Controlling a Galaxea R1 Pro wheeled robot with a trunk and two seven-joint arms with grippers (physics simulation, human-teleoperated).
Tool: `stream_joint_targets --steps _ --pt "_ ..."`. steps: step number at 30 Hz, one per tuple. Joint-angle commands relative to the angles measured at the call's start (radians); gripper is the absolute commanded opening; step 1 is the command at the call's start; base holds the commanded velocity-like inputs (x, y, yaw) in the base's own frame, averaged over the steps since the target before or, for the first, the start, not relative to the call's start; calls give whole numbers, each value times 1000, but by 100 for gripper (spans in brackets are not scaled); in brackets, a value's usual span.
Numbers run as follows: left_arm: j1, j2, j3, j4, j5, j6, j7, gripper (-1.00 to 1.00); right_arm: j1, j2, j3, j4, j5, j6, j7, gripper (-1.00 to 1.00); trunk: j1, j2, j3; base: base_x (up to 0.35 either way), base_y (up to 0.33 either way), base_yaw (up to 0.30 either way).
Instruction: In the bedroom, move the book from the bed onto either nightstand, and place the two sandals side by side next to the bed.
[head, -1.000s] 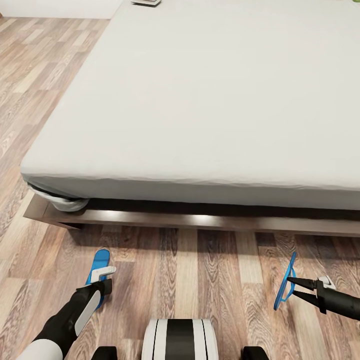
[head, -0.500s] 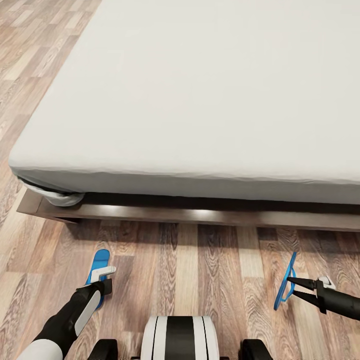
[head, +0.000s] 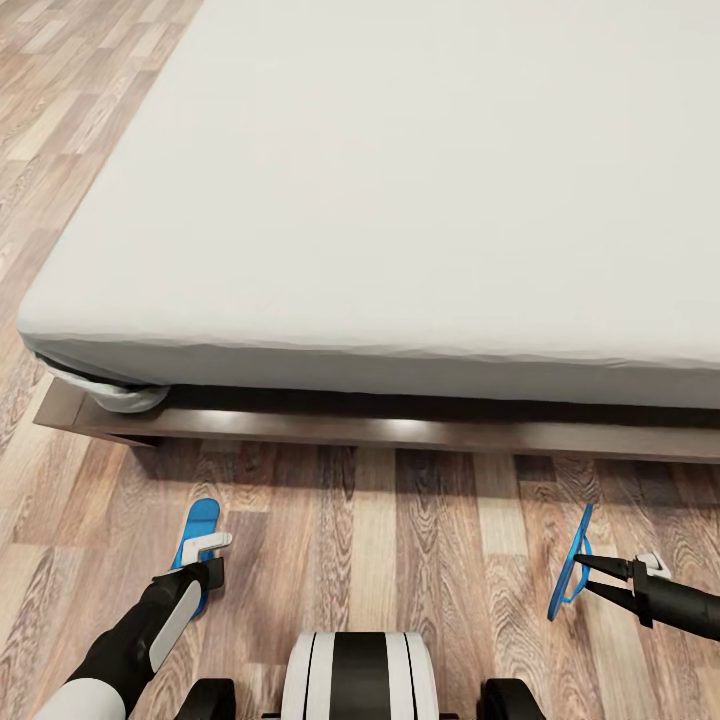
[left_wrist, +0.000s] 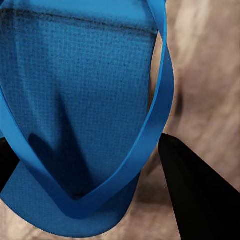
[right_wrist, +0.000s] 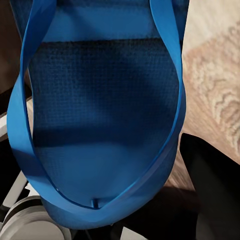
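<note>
Below, both arms reach forward and low over the wood-plank floor (head: 420, 540): the left gripper (head: 205, 560) pinches one blue sandal (head: 197, 530) held roughly flat, and the right gripper (head: 590, 575) pinches the other sandal (head: 570, 565) tilted on edge, the two sandals well apart. Each wrist view looks along the fingers (left_wrist: 200, 200) at a strap looped between the jaws. Ahead stands the bed (head: 420, 200), its grey mattress above a dark wooden frame (head: 400, 432); the robot's base (head: 358, 675) lies between the arms.

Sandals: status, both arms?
Left pincer shut on left sandal. Right pincer shut on right sandal, sandal on edge. Bed ahead; sandals far apart.
</note>
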Motion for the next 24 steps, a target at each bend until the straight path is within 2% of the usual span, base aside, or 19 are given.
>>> stream_joint_targets --steps 1,4,24 --pt "0 1 -6 -2 10 3 8 -100 0 0 0 0 -1 6 1 -100 0 0 -1 0 0 0" --pt "0 1 -6 -2 10 4 8 -100 0 0 0 0 -1 6 1 -100 1 -1 -8 0 0 0" --pt "0 1 -6 -2 10 4 8 -100 0 0 0 0 -1 6 1 -100 1 -1 -8 0 0 0"
